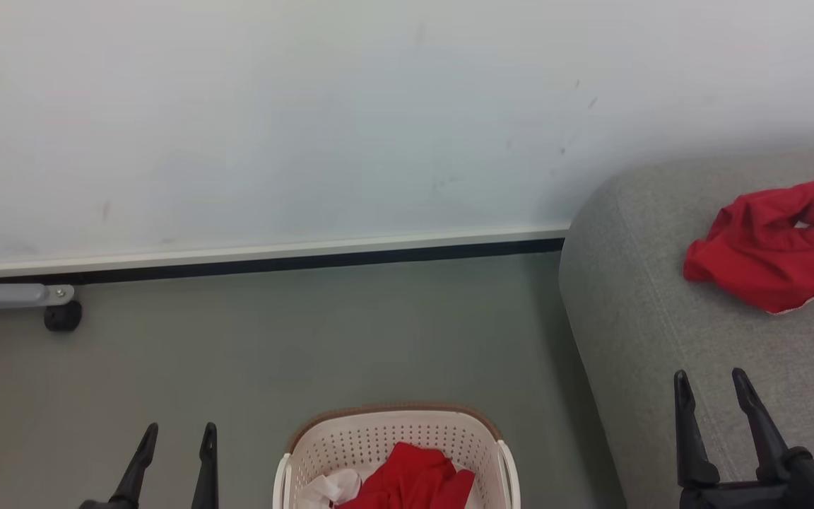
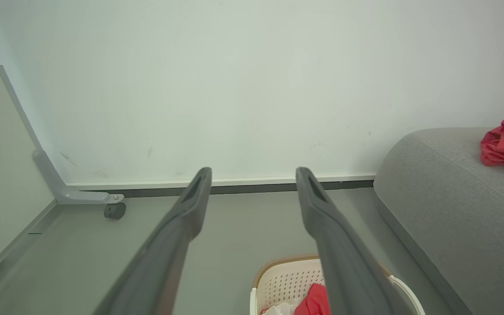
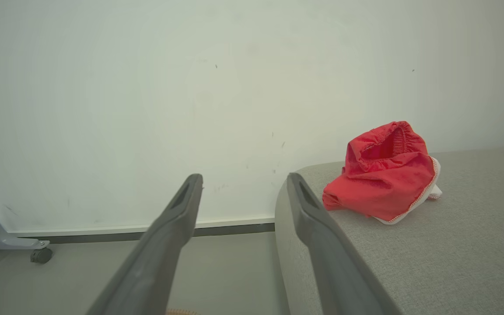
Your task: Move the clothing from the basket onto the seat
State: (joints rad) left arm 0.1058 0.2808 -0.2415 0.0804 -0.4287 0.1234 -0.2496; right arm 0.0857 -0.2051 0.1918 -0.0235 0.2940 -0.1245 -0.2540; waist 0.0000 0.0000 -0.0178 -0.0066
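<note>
The cream basket [image 1: 379,442] stands on the floor at the bottom middle of the head view, with red and white clothing [image 1: 414,481] bunched inside. A second red garment [image 1: 774,244] with white trim lies crumpled on the grey seat [image 1: 661,332] at the right. My left gripper [image 1: 177,433] hovers open and empty left of the basket. My right gripper [image 1: 711,378] is open and empty above the seat's front part, short of the red garment. The left wrist view shows the basket [image 2: 287,280] below its fingers. The right wrist view shows the garment [image 3: 383,175] on the seat [image 3: 453,253].
A pale wall with a dark baseboard [image 1: 273,261] runs behind the grey floor. A grey frame leg with a black caster [image 1: 62,316] stands at the left by the wall. Open floor lies between the basket and the wall.
</note>
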